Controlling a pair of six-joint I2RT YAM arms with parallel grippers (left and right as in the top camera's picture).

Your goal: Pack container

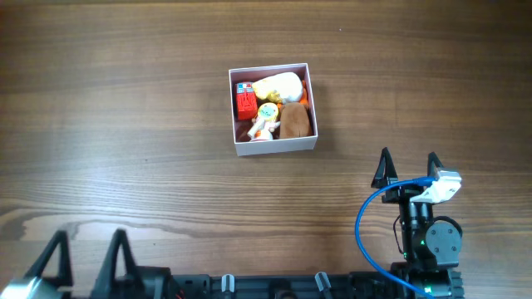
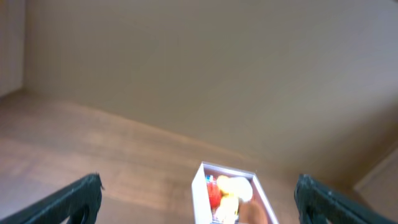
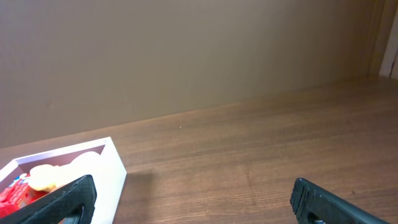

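Note:
The container [image 1: 274, 146] is a square white-walled box with a pink inside, standing at the middle of the table. It holds a red toy [image 1: 245, 104], a pale yellow plush [image 1: 278, 85], a small white and yellow figure [image 1: 265, 120] and a brown plush [image 1: 295, 121]. It also shows in the left wrist view [image 2: 198, 190] and the right wrist view [image 3: 111, 163]. My left gripper [image 1: 88, 249] is open and empty at the front left edge. My right gripper [image 1: 407, 168] is open and empty, right of and nearer than the container.
The wooden table [image 1: 125, 124] runs wide on all sides of the container. A blue cable [image 1: 366, 218] loops beside the right arm. A brown wall [image 3: 186, 56] stands behind the table.

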